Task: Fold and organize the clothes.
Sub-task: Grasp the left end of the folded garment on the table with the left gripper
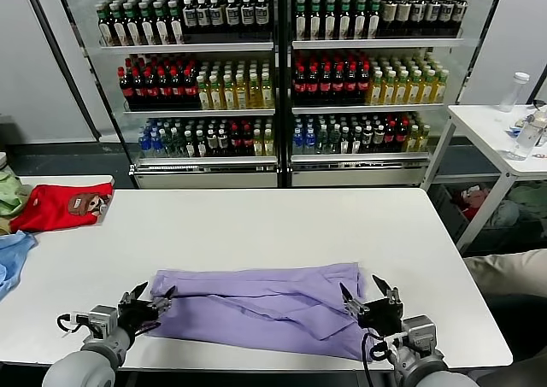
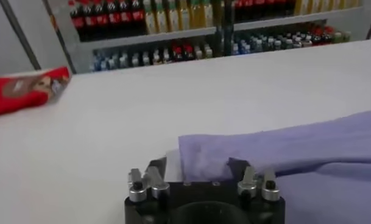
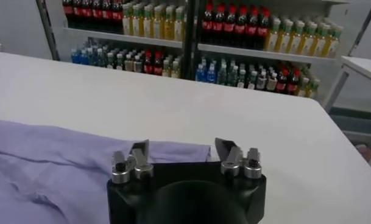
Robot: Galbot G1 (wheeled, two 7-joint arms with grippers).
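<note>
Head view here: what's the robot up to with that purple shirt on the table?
The robot is partway through folding a lavender T-shirt that lies in a long, partly folded band across the near side of the white table. The left gripper is at the shirt's left end and the right gripper at its right end, both with fingers open at the cloth edge and neither clamped on it. A red garment and a light blue cloth lie aside on the far left.

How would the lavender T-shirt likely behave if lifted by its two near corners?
Probably floppy: the lavender T-shirt lies creased and folded over itself on the white table. Likely light, being thin cloth. It may sag between the open left pincer and the open right pincer rather than hold shape.
</note>
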